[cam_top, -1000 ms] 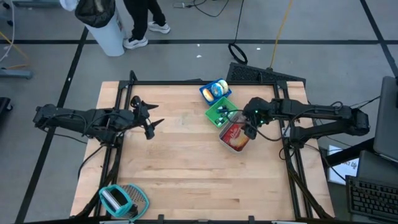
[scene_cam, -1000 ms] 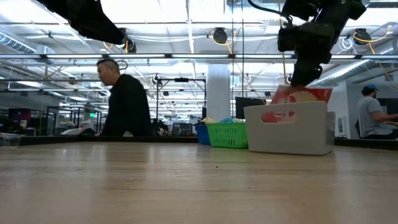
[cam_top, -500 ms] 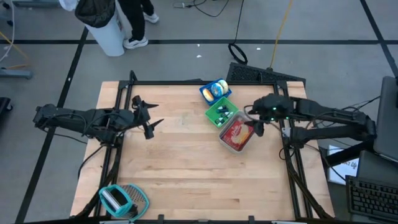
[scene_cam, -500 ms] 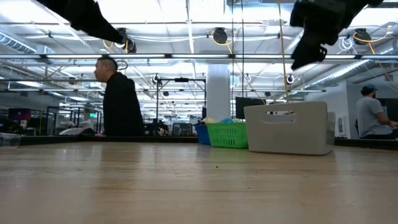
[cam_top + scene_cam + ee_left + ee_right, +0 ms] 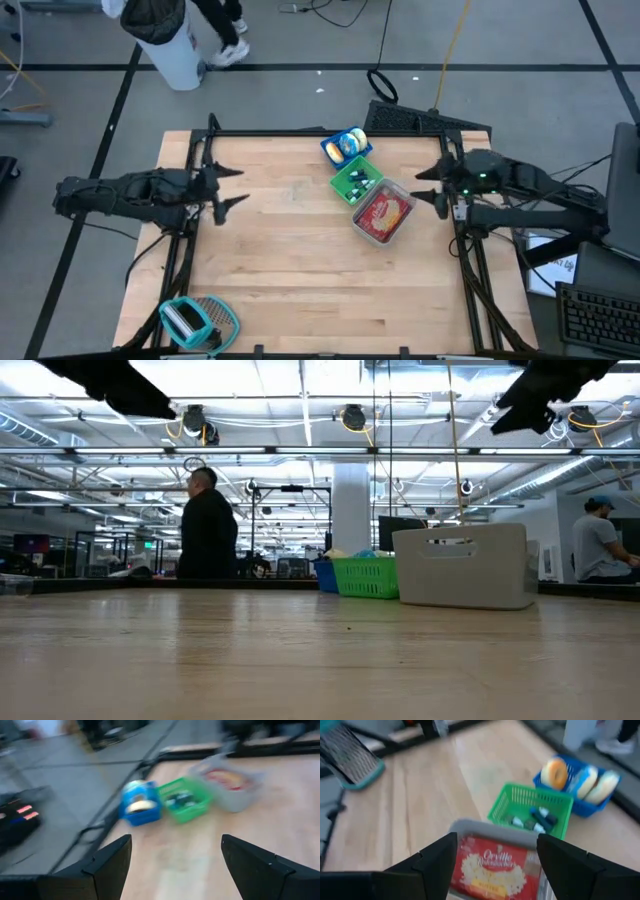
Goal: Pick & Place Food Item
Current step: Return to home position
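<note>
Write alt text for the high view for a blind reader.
A red popcorn bag lies in the gray bin, lined up with a green basket and blue basket. The left hand and right hand hover open at opposite edges of the table.

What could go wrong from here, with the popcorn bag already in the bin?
1. The right gripper hangs open close beside the bin; a low swing on its way home could knock the bin.
2. The bin stands right next to the green basket, so a knock might shift both.
The left gripper, open over bare table, seems to threaten nothing.
</note>
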Tool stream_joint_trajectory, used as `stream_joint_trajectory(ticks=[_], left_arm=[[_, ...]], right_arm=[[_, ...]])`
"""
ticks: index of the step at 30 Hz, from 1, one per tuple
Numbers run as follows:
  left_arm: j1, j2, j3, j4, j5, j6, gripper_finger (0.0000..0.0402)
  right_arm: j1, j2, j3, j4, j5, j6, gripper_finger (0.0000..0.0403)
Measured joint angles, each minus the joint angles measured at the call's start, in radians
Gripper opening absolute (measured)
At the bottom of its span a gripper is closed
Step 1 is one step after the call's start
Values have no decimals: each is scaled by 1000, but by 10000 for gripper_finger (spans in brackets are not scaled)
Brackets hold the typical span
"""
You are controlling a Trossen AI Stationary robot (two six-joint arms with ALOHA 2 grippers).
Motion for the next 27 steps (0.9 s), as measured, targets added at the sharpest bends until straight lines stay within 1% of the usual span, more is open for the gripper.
stream_joint_trajectory(ticks=[2,3,7,9,12,15,19,22,25,27], left_arm=[[11,-55,-28,17,103,24,310],[18,-83,-45,33,132,24,310],[40,-201,-127,90,151,23,310],[49,-263,-181,117,153,14,310],[65,-343,-277,187,178,-16,310],[81,-412,-352,247,230,-37,310],[103,-472,-417,268,268,-65,310],[115,-502,-460,297,304,-78,310],[125,-514,-528,382,339,-83,310],[134,-514,-567,434,354,-97,310]], right_arm=[[0,-49,0,15,6,-2,262],[0,-74,0,22,15,-2,261],[0,-175,0,-10,109,-3,259],[0,-224,-16,-14,133,-5,260],[0,-298,-49,-12,130,-5,262],[0,-369,-86,4,131,20,262],[0,-454,-145,62,131,31,260],[0,-509,-218,144,131,38,261],[0,-523,-300,261,130,42,260],[0,-516,-343,297,128,38,259]])
